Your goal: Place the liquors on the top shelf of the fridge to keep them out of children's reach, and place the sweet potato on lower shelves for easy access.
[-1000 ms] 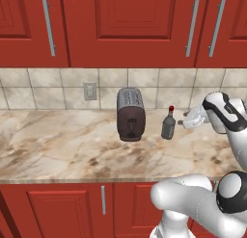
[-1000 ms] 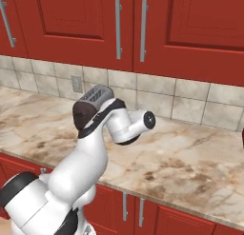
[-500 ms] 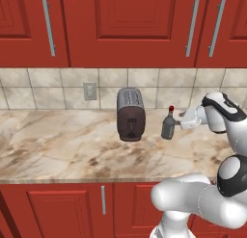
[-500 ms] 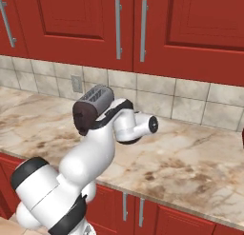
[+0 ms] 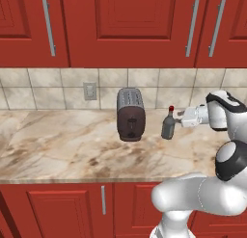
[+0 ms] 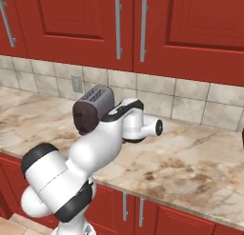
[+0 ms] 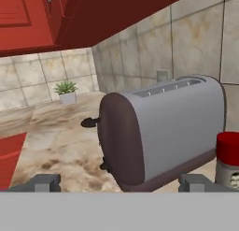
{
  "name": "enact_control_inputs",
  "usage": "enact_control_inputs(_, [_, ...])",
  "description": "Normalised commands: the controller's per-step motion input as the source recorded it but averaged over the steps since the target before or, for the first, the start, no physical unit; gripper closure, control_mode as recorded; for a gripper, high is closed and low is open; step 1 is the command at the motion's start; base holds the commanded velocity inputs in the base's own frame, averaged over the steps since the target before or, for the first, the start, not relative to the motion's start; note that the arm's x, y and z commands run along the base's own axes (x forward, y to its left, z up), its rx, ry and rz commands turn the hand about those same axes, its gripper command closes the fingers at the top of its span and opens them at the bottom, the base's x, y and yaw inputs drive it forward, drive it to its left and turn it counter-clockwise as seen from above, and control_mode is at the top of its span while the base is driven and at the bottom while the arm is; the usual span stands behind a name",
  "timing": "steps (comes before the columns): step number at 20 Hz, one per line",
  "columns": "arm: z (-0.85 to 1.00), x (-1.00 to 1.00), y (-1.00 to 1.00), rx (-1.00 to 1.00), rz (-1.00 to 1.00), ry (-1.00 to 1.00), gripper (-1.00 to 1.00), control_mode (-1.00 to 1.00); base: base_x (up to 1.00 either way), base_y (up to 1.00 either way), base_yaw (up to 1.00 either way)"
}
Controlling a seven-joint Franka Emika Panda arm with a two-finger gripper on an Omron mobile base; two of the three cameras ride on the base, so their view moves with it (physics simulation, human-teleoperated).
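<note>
One of the liquors, a slim grey glass bottle with a red cap (image 5: 168, 125), stands upright on the marble counter (image 5: 58, 140), right of the toaster. My gripper (image 5: 179, 118) hovers level with the bottle's neck, just to its right, pointing left. It is open and holds nothing. In the hand view the red cap (image 7: 228, 147) sits at the right edge, outside the right fingertip (image 7: 196, 181), and my gripper (image 7: 120, 182) faces the toaster. The fridge, its shelves and the sweet potato are out of view.
A grey toaster (image 5: 130, 114) with a dark front stands by the tiled wall, close left of the bottle. Red cabinets (image 5: 125, 25) hang above the counter. A wall outlet (image 5: 89, 91) sits left of the toaster, and a small potted plant (image 7: 66, 92) stands far down the counter.
The hand has moved slightly left, closer to the grey bottle, and the arm has stretched further over the counter. The jaws stay open. The bottle has not moved.
</note>
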Motion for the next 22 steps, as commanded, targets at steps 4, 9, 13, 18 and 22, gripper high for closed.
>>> enact_control_inputs(4, [0.00,0.20,-0.06,0.00,-0.06,0.00,-1.00,-1.00,0.00,0.00,0.00])
enact_control_inputs(9, [0.00,0.28,-0.11,0.00,-0.10,0.00,-1.00,-1.00,0.00,0.00,0.00])
enact_control_inputs(13, [-0.01,0.30,-0.02,0.00,-0.07,0.00,-1.00,-1.00,0.00,0.00,0.00])
enact_control_inputs(18, [-0.12,0.22,0.00,0.00,0.00,0.00,-1.00,-1.00,0.00,0.00,0.00])
enact_control_inputs(22, [-0.15,0.28,-0.03,0.00,0.00,0.00,-1.00,-1.00,0.00,0.00,0.00])
